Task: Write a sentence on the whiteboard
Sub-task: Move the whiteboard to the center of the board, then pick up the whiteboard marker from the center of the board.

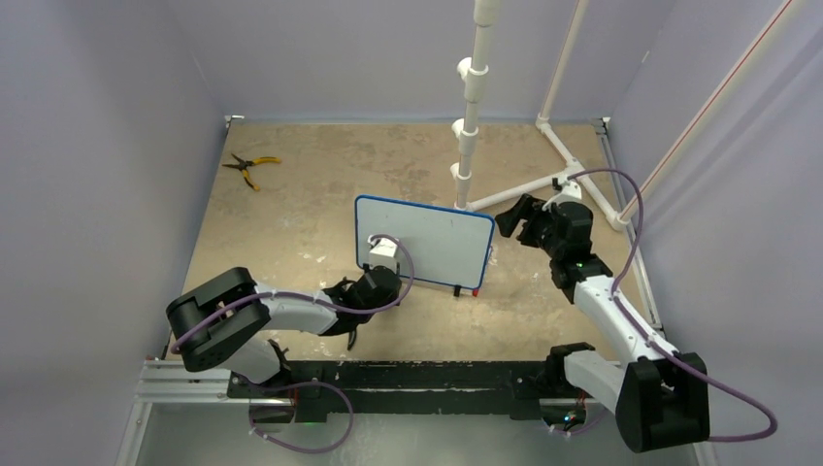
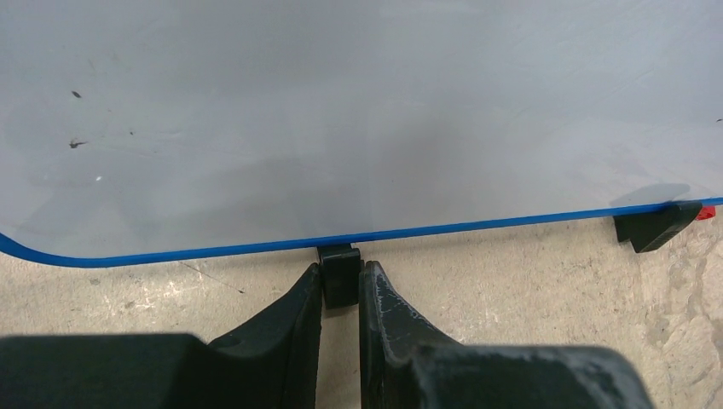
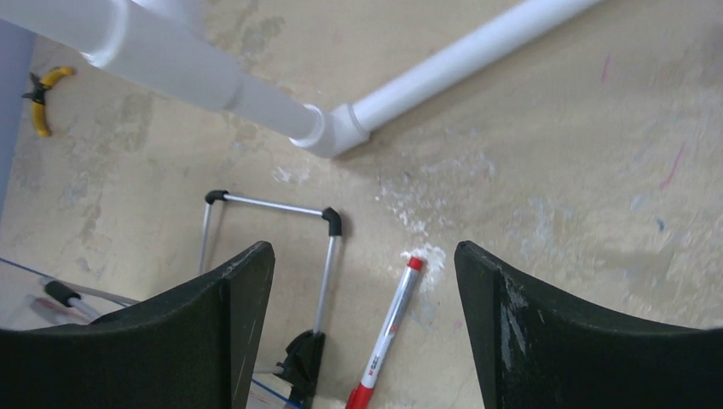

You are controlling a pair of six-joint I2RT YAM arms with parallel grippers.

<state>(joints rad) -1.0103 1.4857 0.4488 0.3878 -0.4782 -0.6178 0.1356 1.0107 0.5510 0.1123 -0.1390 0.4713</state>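
Observation:
The whiteboard (image 1: 427, 243) stands upright mid-table, blue-framed, on black feet. Its face (image 2: 358, 119) is blank but for a few dark specks; no red sentence shows on it. My left gripper (image 1: 374, 283) is low at the board's near edge, and its jaws (image 2: 342, 266) are shut on a black foot (image 2: 339, 290) of the board. My right gripper (image 1: 511, 221) hovers by the board's right edge, open and empty (image 3: 365, 249). A red-capped marker (image 3: 388, 328) lies on the table below it, between the open fingers, beside the board's wire stand (image 3: 328, 256).
A white PVC pipe frame (image 1: 469, 126) rises behind the board, and its base pipes (image 3: 460, 60) run along the table at the right. Yellow-handled pliers (image 1: 250, 167) lie at the far left. Grey walls enclose the table.

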